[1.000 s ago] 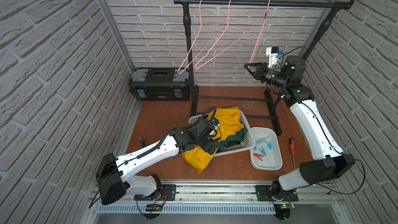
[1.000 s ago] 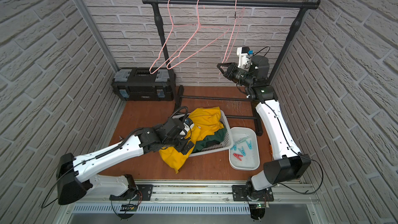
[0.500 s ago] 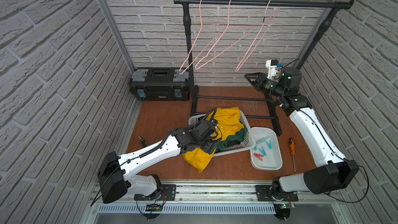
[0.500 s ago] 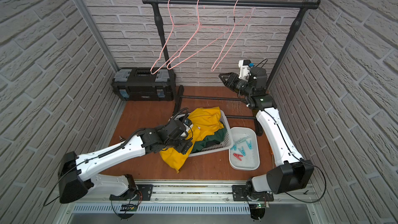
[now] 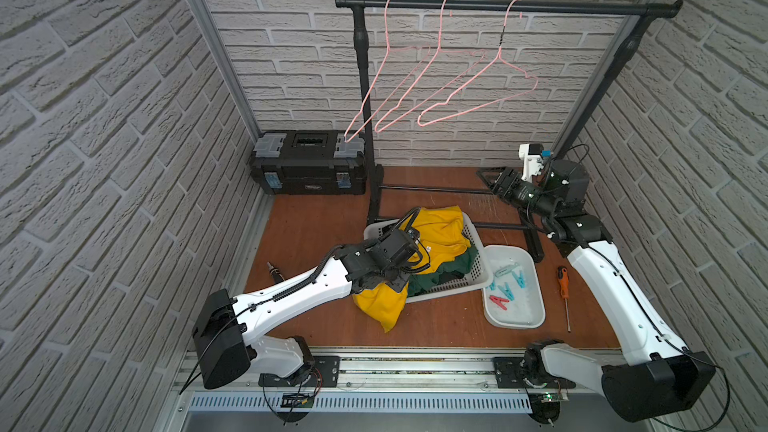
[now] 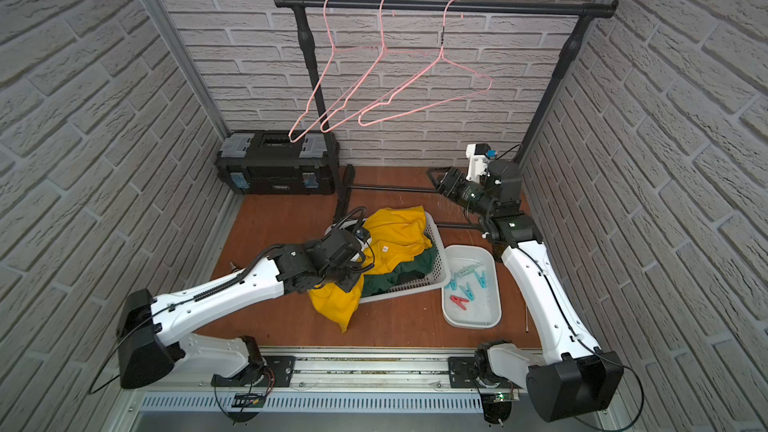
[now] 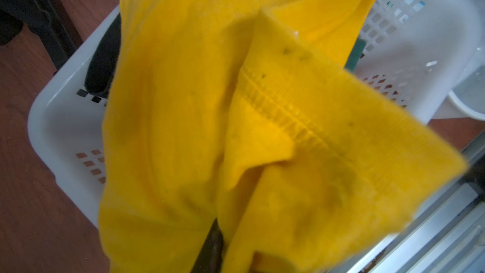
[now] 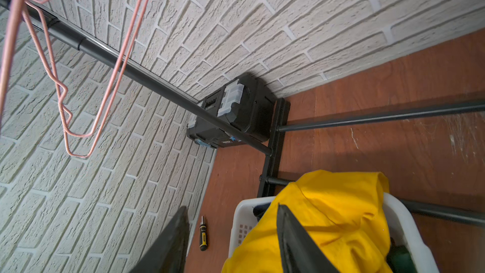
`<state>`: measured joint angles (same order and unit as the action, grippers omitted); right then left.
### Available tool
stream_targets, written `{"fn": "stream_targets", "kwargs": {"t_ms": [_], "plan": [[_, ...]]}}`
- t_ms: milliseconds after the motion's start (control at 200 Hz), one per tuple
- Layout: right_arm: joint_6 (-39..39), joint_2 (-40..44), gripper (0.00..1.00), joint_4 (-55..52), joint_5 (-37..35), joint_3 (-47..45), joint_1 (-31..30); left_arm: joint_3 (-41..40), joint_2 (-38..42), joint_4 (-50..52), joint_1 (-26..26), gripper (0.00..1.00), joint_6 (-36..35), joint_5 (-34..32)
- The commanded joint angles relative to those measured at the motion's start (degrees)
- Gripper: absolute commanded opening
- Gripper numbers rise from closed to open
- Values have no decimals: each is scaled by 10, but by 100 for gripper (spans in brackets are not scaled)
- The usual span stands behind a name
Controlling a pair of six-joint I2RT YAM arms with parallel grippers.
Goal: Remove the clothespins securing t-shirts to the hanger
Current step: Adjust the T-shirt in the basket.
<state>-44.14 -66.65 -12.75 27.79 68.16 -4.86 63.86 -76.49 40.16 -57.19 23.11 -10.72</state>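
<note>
L pincer (image 5: 397, 281): clamped on yellow shirt (image 5: 440, 230), near-left edge of basket (image 5: 457, 286).
R pincer (image 8: 231, 207): spread apart, empty, far right, well apart from pegs.
Pegs (image 5: 505, 284): in white tray (image 5: 515, 324), just right of basket; 1 red, at least 4 teal.
Green shirt (image 5: 455, 264): in basket, under yellow shirt.
Hangers (image 5: 478, 106): 3, bare, on rail (image 5: 582, 6).
Nearby: toolbox (image 5: 309, 164) far left; orange screwdriver (image 5: 562, 280) right of tray.

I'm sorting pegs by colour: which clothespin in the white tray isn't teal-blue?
The red clothespin, lying closest to the robot's bases; the other clothespins in the tray are teal-blue.
</note>
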Motion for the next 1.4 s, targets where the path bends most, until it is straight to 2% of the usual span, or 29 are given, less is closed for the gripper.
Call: {"fn": "stream_targets", "kwargs": {"t_ms": [0,100,310,505,705,900,1095,1160,1240,1280,1325,1395], "plan": [[18,33,58,0,-28,-41,3,37,-5,17,-1,8,-8,-19],[20,63,62,5,-41,-94,3,74,-15,30,2,3,-25,-28],[18,117,67,14,-41,-190,6,179,-51,51,25,0,-70,-40],[30,164,73,-1,-45,-242,13,288,-109,42,46,0,-122,-32],[35,197,82,-14,-43,-266,21,377,-198,9,63,0,-136,40],[52,217,83,-44,-48,-270,32,369,-252,-48,65,0,-121,100],[57,230,84,-51,-58,-283,41,260,-252,-161,64,0,-82,165],[59,233,89,-48,-60,-286,43,223,-252,-190,64,0,-67,179],[56,235,92,-41,-73,-291,45,178,-248,-225,62,6,-58,188],[54,234,92,-38,-79,-294,45,159,-245,-239,64,12,-58,191],[53,232,93,-34,-83,-295,46,138,-242,-251,64,23,-61,191],[52,230,93,-34,-86,-295,47,113,-235,-260,64,46,-63,184]]}}
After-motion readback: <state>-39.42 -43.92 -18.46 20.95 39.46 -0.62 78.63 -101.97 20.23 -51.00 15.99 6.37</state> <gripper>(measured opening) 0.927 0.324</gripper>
